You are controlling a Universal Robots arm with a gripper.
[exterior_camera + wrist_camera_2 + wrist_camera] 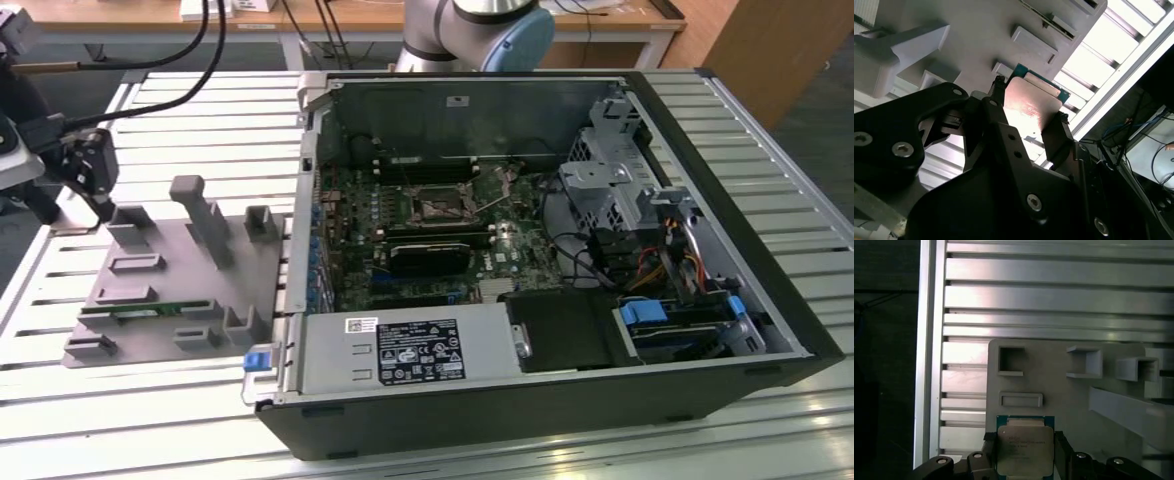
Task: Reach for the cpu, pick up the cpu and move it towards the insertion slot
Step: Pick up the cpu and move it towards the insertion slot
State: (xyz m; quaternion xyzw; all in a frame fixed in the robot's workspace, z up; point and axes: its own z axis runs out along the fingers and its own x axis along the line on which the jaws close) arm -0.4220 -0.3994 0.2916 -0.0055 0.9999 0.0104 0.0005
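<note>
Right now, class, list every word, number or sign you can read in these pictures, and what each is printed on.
cpu, metal top: faint print, too small to read.
Black label on the power supply: print and symbols, too small to read.
White sticker beside it: blurred.
Nothing here can be quoted.

Tool (pixel 1030 106) covers part of the cpu (pixel 1031 97)

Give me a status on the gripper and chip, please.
Gripper jaws shut on chip. Chip above grey tray, not yet at socket. Tray posts stand between.
</note>
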